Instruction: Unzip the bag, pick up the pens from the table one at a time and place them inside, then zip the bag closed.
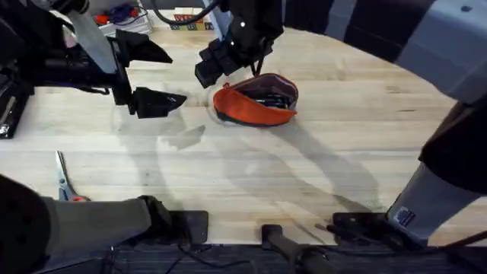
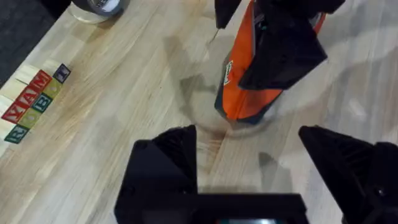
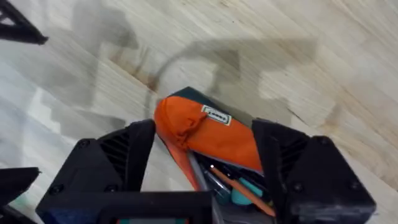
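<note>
The bag (image 1: 255, 106) lies unzipped on the bench (image 1: 319, 175), pens (image 3: 239, 186) inside; right gripper (image 3: 205, 146) fingers spread astride its end, left gripper (image 1: 152, 76) released beside it

Orange bag (image 1: 255, 109) with dark lining on pale wood-grained table (image 1: 304, 175).

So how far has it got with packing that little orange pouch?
Mostly packed, it seems. The orange pouch lies unzipped on the table, with pens already inside. I see no loose pens on the wood. The right claw hangs open, straddling the pouch's end; the left claw is open beside it, holding nothing. Zipping it closed is what's left.
</note>
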You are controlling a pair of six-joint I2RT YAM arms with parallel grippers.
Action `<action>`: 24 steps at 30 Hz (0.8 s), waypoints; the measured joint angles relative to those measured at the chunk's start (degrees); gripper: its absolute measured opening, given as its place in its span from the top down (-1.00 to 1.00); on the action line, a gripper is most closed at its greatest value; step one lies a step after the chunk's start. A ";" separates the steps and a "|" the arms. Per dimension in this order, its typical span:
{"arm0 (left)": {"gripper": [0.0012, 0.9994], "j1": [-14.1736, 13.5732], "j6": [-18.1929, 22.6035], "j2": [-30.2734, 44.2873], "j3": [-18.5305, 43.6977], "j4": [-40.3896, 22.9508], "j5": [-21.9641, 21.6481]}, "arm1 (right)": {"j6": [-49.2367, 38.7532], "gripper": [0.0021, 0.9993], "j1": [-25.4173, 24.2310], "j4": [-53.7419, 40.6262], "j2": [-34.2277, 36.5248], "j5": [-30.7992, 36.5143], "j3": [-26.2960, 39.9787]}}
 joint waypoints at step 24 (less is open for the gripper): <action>-0.99 0.00 0.00 0.00 0.00 0.00 0.00 | 0.22 -0.28 0.60 -1.77 2.37 -0.99 0.24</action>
